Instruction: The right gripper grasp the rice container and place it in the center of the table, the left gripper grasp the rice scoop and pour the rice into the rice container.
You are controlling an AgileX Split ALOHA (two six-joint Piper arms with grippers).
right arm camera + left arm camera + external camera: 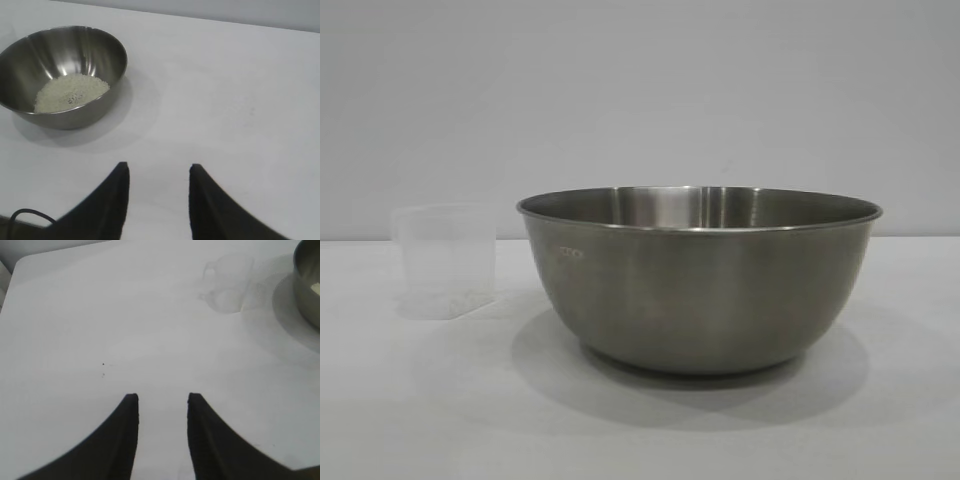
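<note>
The rice container [698, 280], a large steel bowl, stands on the white table [640, 430] in the exterior view, where no arm shows. A pale mound of rice [70, 93] lies inside the rice container [95, 55] in the right wrist view. To its left stands the rice scoop [444, 262], a clear cup, upright on the table, with a few grains at its bottom. The left wrist view shows the rice scoop [229, 286] far ahead beside the bowl's rim [305, 280]. My left gripper [162, 399] and right gripper [157, 168] both hover open over bare table, holding nothing.
A plain grey wall [640, 90] backs the table. The table's rounded corner [22, 262] shows in the left wrist view. A black cable [30, 216] loops beside the right gripper.
</note>
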